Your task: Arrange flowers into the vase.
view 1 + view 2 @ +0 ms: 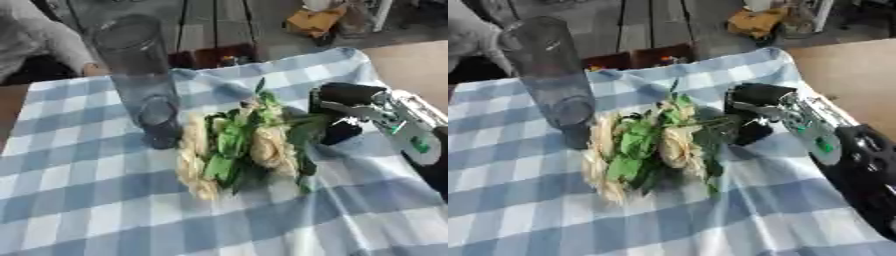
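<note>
- You're looking at one glass vase (140, 75) standing on the cloth.
- One bunch of flowers (236, 150) is lying there; individual blooms blur together.
- One robot hand (754, 112) is showing.
- One checked tablecloth (87, 200) is covering the table.

Home-like dining spot: checked tablecloth (105, 200), grey floor (206, 25).

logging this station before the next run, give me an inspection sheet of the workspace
surface: table under a blue and white checked cloth, wrinkled at the far edge.
job's things: tall clear glass vase upright and holding no flowers; bunch of cream flowers lying beside it.
clutter: nothing seen.
hands: right hand curled at the flower stems; left hand not in view.
cables: nothing seen.
surroundings: grey floor beyond the table, a yellow object on the floor.
</note>
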{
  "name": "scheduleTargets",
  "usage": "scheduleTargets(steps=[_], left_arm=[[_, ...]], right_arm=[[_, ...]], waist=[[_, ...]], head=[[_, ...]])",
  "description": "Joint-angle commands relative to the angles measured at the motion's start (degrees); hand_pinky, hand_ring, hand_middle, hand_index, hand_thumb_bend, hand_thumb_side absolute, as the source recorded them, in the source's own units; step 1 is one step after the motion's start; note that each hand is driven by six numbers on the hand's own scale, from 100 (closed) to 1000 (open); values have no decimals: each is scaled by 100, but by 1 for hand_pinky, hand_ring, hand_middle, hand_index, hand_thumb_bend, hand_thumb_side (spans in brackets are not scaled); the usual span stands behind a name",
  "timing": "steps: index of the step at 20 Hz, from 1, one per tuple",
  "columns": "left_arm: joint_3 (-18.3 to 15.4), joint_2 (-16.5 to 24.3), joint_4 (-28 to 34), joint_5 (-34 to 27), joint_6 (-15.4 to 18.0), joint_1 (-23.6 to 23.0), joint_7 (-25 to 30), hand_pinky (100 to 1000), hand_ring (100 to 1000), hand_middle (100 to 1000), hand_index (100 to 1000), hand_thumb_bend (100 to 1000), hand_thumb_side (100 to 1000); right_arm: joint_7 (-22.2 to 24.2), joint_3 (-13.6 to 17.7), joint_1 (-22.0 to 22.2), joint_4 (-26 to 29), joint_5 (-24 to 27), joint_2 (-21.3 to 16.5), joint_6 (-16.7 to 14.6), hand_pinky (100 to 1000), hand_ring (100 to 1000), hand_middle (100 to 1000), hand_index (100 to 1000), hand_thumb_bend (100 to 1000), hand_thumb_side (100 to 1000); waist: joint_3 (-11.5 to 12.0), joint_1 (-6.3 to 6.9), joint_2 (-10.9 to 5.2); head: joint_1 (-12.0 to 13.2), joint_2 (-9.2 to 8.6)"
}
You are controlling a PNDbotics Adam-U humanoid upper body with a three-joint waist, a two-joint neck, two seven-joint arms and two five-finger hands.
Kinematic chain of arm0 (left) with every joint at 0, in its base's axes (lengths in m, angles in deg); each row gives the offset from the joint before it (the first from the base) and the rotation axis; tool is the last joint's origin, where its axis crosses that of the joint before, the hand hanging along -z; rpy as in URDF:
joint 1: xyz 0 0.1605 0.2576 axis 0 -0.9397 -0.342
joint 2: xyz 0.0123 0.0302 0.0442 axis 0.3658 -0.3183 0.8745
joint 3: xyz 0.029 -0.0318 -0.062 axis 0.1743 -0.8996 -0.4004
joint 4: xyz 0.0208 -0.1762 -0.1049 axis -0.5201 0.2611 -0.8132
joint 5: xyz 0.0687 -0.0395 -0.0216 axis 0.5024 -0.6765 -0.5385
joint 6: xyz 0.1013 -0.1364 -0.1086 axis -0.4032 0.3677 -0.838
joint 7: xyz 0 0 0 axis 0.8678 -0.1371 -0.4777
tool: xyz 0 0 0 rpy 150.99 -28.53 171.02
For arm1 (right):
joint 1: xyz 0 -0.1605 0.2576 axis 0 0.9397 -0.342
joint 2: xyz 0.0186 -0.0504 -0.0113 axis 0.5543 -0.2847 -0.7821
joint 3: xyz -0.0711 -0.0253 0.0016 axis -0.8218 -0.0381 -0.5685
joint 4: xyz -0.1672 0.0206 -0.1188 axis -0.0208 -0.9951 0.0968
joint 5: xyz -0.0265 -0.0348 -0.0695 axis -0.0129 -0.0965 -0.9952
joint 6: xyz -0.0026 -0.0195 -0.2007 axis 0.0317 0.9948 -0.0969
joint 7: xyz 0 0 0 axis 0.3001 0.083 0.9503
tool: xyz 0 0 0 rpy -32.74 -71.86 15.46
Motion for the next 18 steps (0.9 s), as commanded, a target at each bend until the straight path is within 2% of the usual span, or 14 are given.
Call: scheduleTargets(steps=[1,6,7,8,18], left_arm=[[-43,139,104,15,-2,41,25,685,996,986,1000,100,1000],[-45,152,104,24,-3,47,40,686,995,986,1000,100,1000],[-47,154,104,27,-3,48,41,687,995,986,1000,100,1000],[-48,155,104,30,-2,50,43,687,995,986,1000,100,1000],[-70,186,104,61,-10,24,25,688,995,985,1000,100,1000]], right_arm=[[-239,110,-66,218,130,-226,61,123,100,100,100,100,534],[-463,250,-73,450,382,-255,225,100,100,100,100,100,571],[-524,290,-79,518,456,-258,276,100,100,100,100,100,613],[-582,325,-86,590,536,-263,332,100,100,100,100,100,575],[-1013,758,-97,1178,1349,-369,955,100,100,100,100,100,558]], waist=[[-2,-15,-172],[-27,-4,-208],[-33,-5,-215],[-37,-6,-222],[-59,-36,-304]], head=[[5,-1],[-24,-33],[-39,-40],[-57,-49],[-22,-115]])
